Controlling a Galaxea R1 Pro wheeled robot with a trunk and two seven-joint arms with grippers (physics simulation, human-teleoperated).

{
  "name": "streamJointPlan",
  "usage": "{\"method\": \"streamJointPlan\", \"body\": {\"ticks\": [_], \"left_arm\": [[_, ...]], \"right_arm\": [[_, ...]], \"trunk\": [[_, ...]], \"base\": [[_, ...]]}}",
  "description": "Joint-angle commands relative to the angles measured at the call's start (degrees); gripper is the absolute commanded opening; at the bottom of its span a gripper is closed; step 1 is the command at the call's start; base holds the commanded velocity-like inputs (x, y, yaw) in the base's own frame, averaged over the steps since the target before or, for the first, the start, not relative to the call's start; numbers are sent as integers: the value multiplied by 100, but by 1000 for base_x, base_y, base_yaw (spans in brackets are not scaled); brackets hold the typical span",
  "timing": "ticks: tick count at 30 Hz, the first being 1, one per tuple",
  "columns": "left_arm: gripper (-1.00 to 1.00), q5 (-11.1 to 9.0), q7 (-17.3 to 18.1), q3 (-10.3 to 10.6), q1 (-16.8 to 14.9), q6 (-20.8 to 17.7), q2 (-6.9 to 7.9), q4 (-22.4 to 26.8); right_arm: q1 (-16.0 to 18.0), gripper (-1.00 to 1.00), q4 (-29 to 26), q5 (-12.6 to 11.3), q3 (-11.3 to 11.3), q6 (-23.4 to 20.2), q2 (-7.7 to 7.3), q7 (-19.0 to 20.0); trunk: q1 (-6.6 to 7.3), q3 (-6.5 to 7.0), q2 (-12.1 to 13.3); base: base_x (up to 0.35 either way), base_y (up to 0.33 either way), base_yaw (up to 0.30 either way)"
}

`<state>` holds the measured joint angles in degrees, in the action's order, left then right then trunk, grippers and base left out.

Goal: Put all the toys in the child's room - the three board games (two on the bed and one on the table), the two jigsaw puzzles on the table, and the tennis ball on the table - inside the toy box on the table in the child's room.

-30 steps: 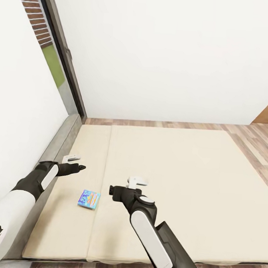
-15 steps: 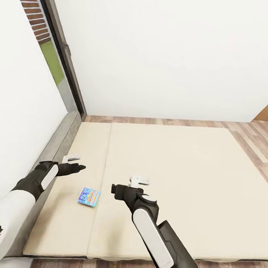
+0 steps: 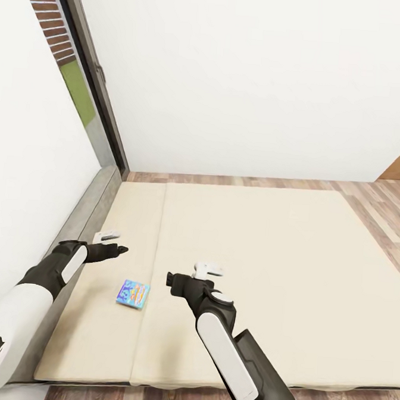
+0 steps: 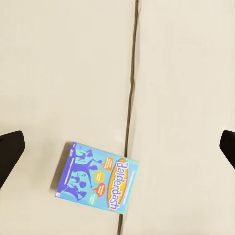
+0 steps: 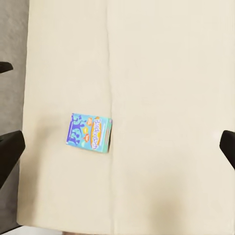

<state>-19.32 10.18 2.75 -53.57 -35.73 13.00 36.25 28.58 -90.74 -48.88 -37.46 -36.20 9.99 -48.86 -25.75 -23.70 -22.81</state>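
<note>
A small blue board game (image 3: 133, 294), lettered Balderdash, lies flat on the bed (image 3: 262, 252), on the narrower mattress part just beside the seam. My left gripper (image 3: 120, 249) hovers above the mattress a little beyond the box, near the headboard side. In the left wrist view the box (image 4: 95, 178) lies below, with the dark fingertips (image 4: 10, 152) wide apart, so that gripper is open. My right gripper (image 3: 172, 280) hangs just right of the box, across the seam. It is open too, and the right wrist view has the box (image 5: 89, 132) well below it. Neither gripper holds anything.
The grey headboard (image 3: 88, 213) runs along the bed's left side against a white wall. A dark window frame (image 3: 92, 73) stands in the far left corner. Wooden floor (image 3: 378, 212) borders the bed at the far and right sides.
The whole picture has shifted slightly, so the camera moved. My right gripper has edged a little to the right. The blue box and left arm have stayed put.
</note>
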Motion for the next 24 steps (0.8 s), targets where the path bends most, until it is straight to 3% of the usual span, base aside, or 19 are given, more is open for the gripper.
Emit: {"method": "streamJointPlan", "body": {"ticks": [1, 6, 24], "left_arm": [[100, -11, 4, 23, -4, -4, 5, 5], [100, -78, 70, 31, -53, -108, -159, 167], [100, -81, 44, 50, -115, -152, -227, 459]], "right_arm": [[7, 100, -6, -41, -6, 2, 1, -52], [19, 100, 104, -29, -168, -20, 1, -173], [16, 100, 117, -25, -326, -27, 1, -163]], "trunk": [[-3, -10, -11], [-3, -10, -11], [-3, -10, -11]], "base": [[0, 0, 0], [0, 0, 0], [0, 0, 0]]}}
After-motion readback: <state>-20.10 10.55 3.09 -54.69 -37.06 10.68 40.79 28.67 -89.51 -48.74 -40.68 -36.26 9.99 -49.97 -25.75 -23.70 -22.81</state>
